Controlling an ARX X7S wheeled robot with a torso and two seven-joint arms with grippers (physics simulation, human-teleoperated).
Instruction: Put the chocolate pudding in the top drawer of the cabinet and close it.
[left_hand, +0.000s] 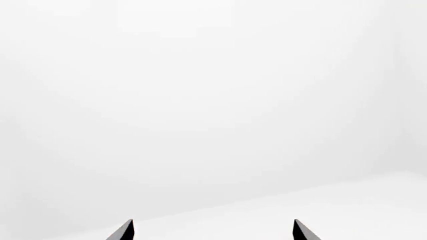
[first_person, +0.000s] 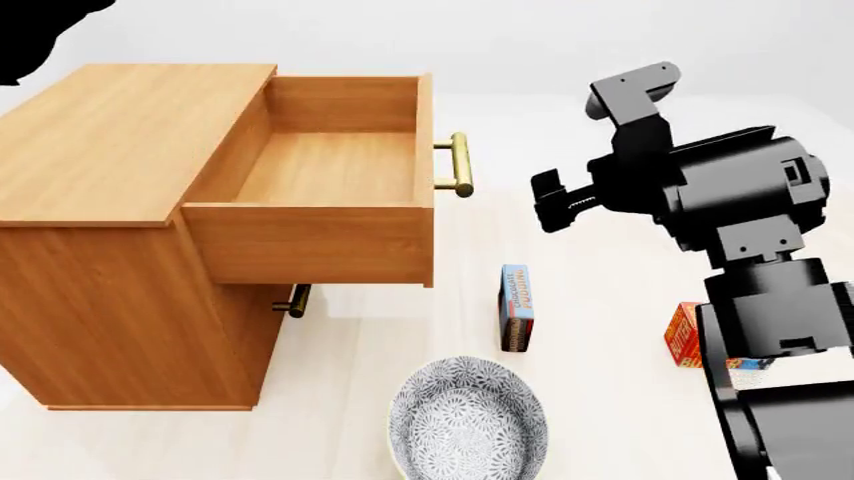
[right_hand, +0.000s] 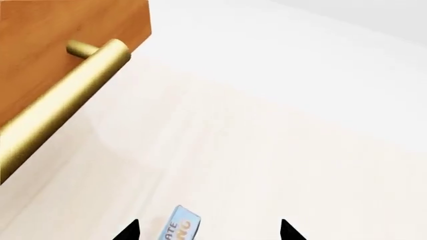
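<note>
My right end effector (right_hand: 208, 231) hangs in the air just to the right of the top drawer (first_person: 334, 165), near its brass handle (first_person: 461, 164). Its two tips stand well apart with nothing between them, so I read it as wide and empty. My left end effector (left_hand: 212, 231) faces a blank white wall with its tips also spread and empty.

The drawer is pulled far out of the cabinet (first_person: 127, 150) and I can see no contents on its bare floor. The chocolate pudding (first_person: 517, 305) stands on edge on the pale floor (first_person: 601, 330), nearer to me than the drawer front and to its right, with a patterned bowl (first_person: 467, 420) nearer still.

The risks I see from here:

- The carton is thin and balanced on its narrow edge. If I come down off-centre or brush it with one tip, I expect it to topple or skid, perhaps toward the bowl.
- A red-orange box (first_person: 685, 335) sits to the right, partly behind my arm. Reaching for that one would be a mistake.
- My arm hides part of the floor area on the right, so I may misjudge clearance there.
- The handle juts out close to my wrist. Descending carelessly could knock the drawer partly shut.
- Lifting the carton over the drawer's front wall too low could catch its edge.
</note>
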